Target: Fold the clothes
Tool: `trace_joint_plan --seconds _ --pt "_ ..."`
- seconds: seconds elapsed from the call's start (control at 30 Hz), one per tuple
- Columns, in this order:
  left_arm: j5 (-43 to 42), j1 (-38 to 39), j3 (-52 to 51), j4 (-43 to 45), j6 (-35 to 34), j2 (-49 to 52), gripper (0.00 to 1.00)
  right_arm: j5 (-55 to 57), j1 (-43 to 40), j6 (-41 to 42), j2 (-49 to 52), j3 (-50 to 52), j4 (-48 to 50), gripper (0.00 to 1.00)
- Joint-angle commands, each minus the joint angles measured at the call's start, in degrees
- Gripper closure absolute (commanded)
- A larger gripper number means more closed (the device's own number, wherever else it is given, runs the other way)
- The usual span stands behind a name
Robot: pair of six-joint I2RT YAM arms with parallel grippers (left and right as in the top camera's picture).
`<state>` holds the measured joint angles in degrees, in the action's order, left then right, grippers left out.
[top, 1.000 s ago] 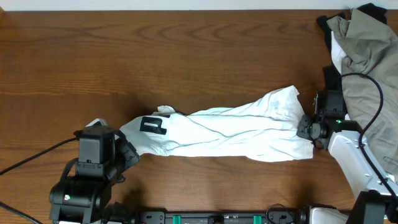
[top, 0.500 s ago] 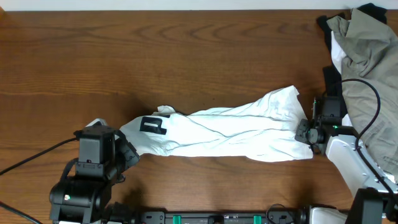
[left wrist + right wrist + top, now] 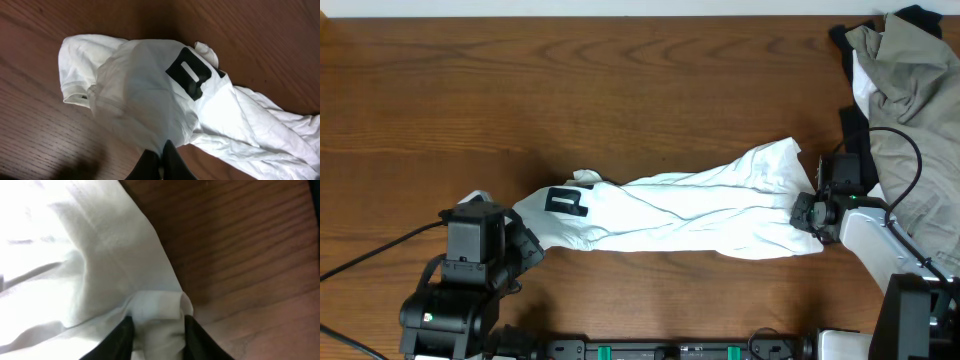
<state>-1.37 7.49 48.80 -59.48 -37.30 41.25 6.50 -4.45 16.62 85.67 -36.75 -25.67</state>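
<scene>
The white T-shirt [image 3: 680, 215] lies bunched in a long band across the table, with its black print [image 3: 566, 201] near the left end. My left gripper [image 3: 527, 247] is shut on the shirt's left end; in the left wrist view its fingers [image 3: 162, 150] pinch the white fabric [image 3: 145, 100] just below the print [image 3: 192, 75]. My right gripper [image 3: 805, 212] is part open at the shirt's right end. In the right wrist view its fingers [image 3: 157, 325] stand apart around a folded lump of white cloth [image 3: 75, 255] just above the wood.
An olive-grey garment [image 3: 910, 100] is piled at the right edge over a black garment [image 3: 855, 130], close behind my right arm. A black cable [image 3: 918, 165] loops over that arm. The brown wooden table [image 3: 620, 90] stretches behind the shirt.
My right arm has shifted slightly down and left at the shirt's right end. The shirt and the left arm have not visibly moved.
</scene>
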Motion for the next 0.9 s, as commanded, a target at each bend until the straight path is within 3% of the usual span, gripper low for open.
trace_joint_plan --seconds 0.0,0.3,0.53,0.87 --pt "-0.1 -0.4 0.9 0.0 0.2 -0.2 0.94 0.9 -0.6 1.1 1.5 0.3 -0.5 0.72" --pt "-0.1 -0.4 0.9 0.0 0.2 -0.2 0.94 1.9 -0.6 2.0 -5.0 -1.8 -2.2 0.73" --pt "-0.1 -0.4 0.9 0.0 0.2 -0.2 0.94 1.9 -0.6 2.0 -6.6 -1.8 -2.8 0.8" --pt "-0.1 -0.4 0.9 0.0 0.6 -0.2 0.94 5.3 -0.6 2.0 -6.5 -1.7 -5.9 0.67"
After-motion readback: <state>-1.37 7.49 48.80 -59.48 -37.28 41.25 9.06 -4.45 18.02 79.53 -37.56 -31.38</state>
